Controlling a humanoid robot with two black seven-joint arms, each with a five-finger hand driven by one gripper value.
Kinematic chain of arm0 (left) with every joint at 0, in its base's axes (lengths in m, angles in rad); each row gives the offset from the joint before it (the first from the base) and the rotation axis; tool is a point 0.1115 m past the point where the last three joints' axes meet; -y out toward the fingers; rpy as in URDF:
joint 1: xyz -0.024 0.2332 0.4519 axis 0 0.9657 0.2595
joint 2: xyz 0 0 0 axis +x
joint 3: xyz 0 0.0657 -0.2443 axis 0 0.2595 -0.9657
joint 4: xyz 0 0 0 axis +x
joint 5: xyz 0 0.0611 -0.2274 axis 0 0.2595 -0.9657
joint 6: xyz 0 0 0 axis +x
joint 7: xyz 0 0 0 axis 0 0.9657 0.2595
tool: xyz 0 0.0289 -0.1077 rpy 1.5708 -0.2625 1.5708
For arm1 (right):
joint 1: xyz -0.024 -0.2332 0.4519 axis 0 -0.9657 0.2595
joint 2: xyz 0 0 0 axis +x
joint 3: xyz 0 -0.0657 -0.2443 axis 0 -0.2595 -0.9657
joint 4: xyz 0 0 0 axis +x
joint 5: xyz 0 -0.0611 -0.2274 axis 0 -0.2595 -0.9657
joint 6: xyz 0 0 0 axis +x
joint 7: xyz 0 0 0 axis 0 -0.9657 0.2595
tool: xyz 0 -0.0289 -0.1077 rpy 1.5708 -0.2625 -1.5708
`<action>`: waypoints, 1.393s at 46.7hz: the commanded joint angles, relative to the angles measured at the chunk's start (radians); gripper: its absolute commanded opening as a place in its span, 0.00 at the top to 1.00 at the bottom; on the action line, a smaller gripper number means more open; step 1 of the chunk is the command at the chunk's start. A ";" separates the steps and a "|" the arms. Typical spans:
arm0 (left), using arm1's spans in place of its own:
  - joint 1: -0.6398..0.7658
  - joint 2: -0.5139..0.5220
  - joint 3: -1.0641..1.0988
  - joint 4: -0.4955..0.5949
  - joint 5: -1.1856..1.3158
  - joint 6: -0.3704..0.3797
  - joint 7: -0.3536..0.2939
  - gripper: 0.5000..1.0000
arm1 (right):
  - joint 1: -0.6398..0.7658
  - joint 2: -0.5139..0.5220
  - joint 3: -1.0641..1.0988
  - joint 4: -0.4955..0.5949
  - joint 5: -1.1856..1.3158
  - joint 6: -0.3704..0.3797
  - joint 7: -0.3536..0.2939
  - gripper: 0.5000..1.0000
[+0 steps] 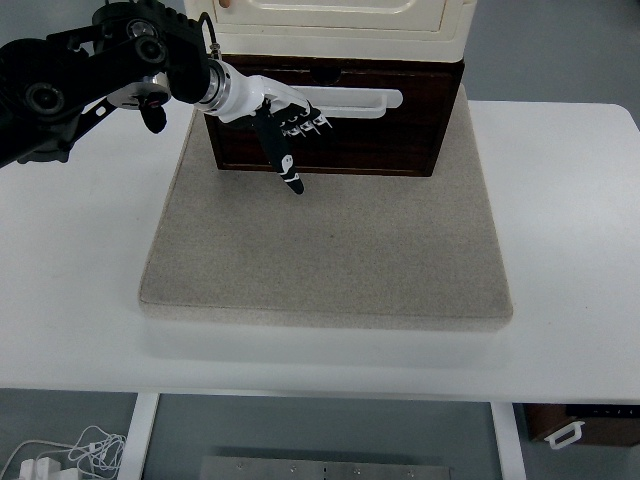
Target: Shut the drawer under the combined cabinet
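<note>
A cream cabinet (340,25) stands at the back on a dark brown drawer unit. The drawer front (380,140) is dark wood with a long white handle (365,100) across its top. My left hand (290,125) comes in from the upper left on a black arm and rests against the left part of the drawer front, just below the handle. Its fingers are relaxed and spread, the thumb (285,165) pointing down toward the mat. It holds nothing. I cannot tell how far the drawer is pushed in. The right arm is out of view.
The cabinet sits at the rear of a beige mat (330,260) on a white table (570,250). Below the table's front edge lie white cables (70,455) at lower left and a brown box (585,425) at lower right.
</note>
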 commanded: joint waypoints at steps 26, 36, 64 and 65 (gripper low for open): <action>-0.007 0.010 -0.223 -0.148 -0.020 -0.078 -0.021 0.00 | 0.000 0.000 0.000 0.000 0.000 0.000 0.000 0.10; -0.070 0.009 -0.433 -0.168 -0.188 -0.078 -0.024 0.00 | 0.000 0.000 0.000 0.000 0.000 0.000 0.000 0.10; -0.061 0.016 -1.019 0.041 -0.284 -0.032 -0.215 0.00 | 0.000 0.000 0.000 0.000 0.000 0.000 0.000 0.10; -0.061 0.022 -1.024 0.056 -0.284 -0.021 -0.221 0.00 | 0.000 0.000 0.000 0.000 0.000 0.000 0.000 0.10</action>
